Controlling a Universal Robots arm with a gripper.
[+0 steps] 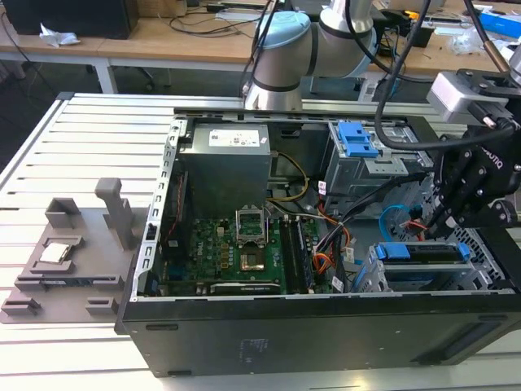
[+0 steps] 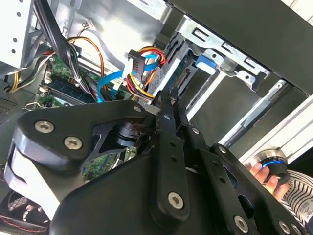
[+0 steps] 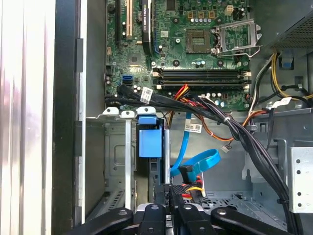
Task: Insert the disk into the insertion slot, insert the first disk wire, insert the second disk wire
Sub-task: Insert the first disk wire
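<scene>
The disk, in its blue carrier, lies in the silver insertion slot at the case's front corner on the exterior view's right. My gripper hangs just behind the disk's rear edge. In the second wrist view its fingers are pressed together at the disk's connector edge, and the red and orange first disk wire runs to their tips. In the first wrist view that wire's black plug sits at the gripper, beside the carrier. The light-blue second disk wire curls loose nearby.
A taller grey cage with a blue clip stands behind the gripper. Thick black cable bundles cross between the motherboard and the drive bays. A person's hand holds a round knob outside the case. A grey fixture plate lies on the exterior view's left.
</scene>
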